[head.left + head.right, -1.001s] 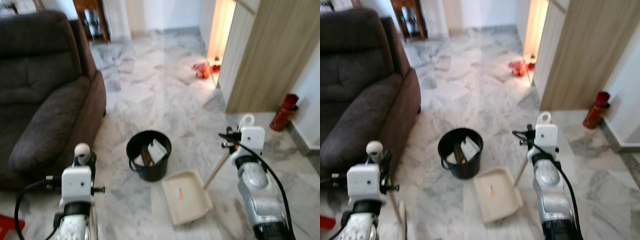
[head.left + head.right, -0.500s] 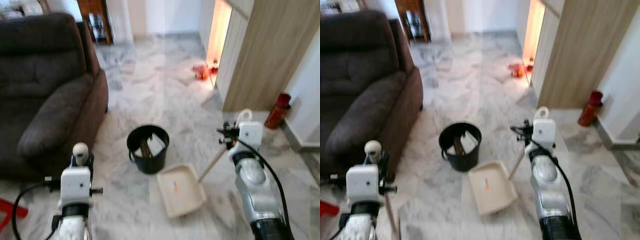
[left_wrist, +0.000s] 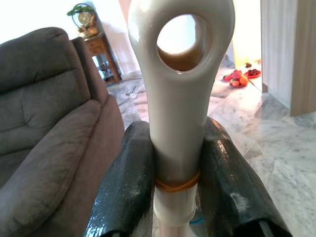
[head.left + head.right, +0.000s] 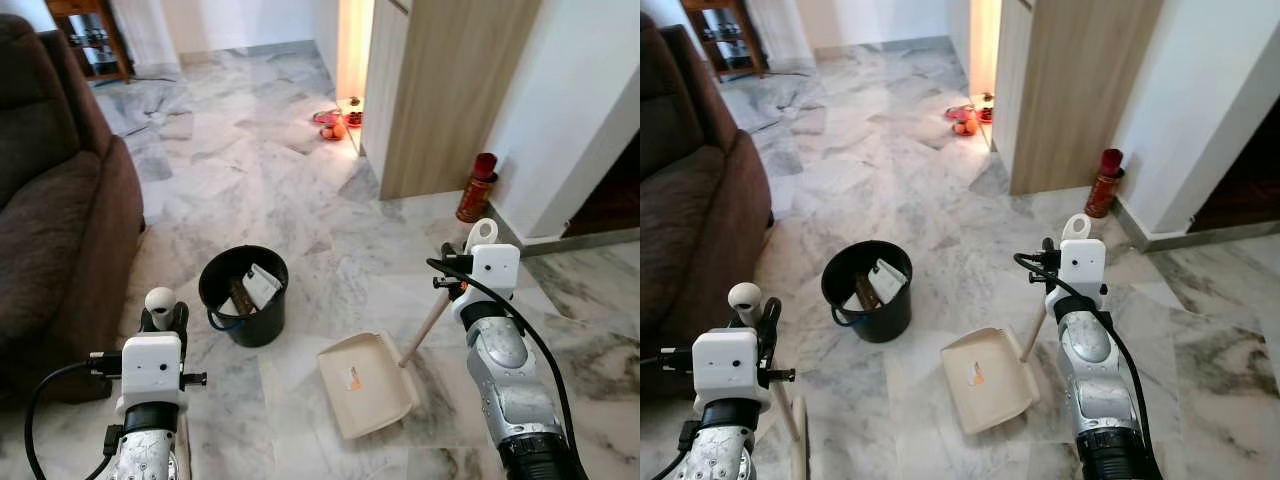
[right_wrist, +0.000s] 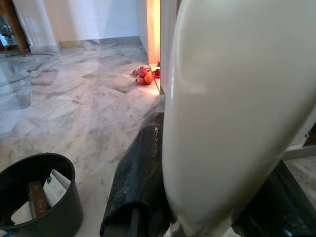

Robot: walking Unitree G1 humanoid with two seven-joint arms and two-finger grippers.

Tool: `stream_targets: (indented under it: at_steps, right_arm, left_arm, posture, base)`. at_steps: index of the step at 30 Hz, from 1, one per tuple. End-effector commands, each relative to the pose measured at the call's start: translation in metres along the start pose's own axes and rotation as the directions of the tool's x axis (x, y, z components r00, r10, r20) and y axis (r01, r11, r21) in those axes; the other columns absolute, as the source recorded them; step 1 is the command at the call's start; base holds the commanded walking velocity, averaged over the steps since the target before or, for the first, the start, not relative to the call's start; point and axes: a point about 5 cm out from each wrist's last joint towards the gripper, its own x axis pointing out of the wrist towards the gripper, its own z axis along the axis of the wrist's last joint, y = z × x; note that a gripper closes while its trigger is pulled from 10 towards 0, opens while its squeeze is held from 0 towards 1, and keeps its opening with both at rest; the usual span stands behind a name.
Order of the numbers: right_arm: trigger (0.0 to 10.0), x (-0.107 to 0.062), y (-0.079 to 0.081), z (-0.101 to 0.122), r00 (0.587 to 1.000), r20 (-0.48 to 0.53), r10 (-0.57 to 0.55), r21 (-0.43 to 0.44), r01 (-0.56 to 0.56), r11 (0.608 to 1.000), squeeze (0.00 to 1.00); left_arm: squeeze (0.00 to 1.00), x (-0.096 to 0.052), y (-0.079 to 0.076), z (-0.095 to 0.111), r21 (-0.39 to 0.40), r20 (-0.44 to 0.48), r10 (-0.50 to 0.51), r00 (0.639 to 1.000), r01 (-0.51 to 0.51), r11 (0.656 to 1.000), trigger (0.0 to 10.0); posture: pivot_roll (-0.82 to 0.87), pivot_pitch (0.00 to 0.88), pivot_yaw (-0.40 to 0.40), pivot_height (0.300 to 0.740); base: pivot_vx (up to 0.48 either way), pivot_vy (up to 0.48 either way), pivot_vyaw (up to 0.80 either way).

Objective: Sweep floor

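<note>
As the camera swings right, sofa slides out, dustpan unmoved.
Left gripper clenched on broom handle, right gripper clamps dustpan handle; sweeping pending.

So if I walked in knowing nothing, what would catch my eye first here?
Probably the cream dustpan lying on the marble floor, its long handle held by the right gripper. Just beside it stands a black bucket with papers inside. The left gripper clamps a broom handle, next to a brown sofa.
</note>
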Motion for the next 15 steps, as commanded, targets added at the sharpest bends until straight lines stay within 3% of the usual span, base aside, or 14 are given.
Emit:
stream_targets:
  at_steps: [1,3,6,15]
  right_arm:
    - [10.0,0.0040,0.0017,0.0091,0.999,0.037,0.003,0.008,-0.004,1.000,0.00]
    - [10.0,0.0041,0.0018,0.0092,0.999,0.036,0.003,0.008,-0.003,1.000,0.00]
    - [10.0,0.0044,0.0014,0.0090,0.999,0.035,0.000,0.006,-0.001,1.000,0.00]
    - [10.0,0.0049,0.0018,0.0084,0.999,0.036,-0.002,0.006,0.002,1.000,0.00]
  left_arm:
    - [0.00,0.0010,0.0047,0.0010,0.050,0.003,0.015,1.000,-0.015,0.999,10.0]
    - [0.00,0.0011,0.0048,0.0008,0.054,0.004,0.016,1.000,-0.016,0.998,10.0]
    - [0.00,0.0012,0.0042,0.0006,0.049,0.001,0.015,1.000,-0.015,0.999,10.0]
    - [0.00,0.0019,0.0030,0.0006,0.047,0.002,0.006,1.000,-0.006,0.999,10.0]
  posture:
    - [-0.11,0.078,0.045,0.740]
    - [-0.11,0.078,0.045,0.740]
    - [-0.12,0.072,0.045,0.740]
    - [-0.12,0.055,0.049,0.740]
  base:
    - [0.000,0.000,-0.80]
    - [0.000,0.000,-0.80]
    - [0.000,-0.472,-0.80]
    - [0.000,0.000,-0.80]
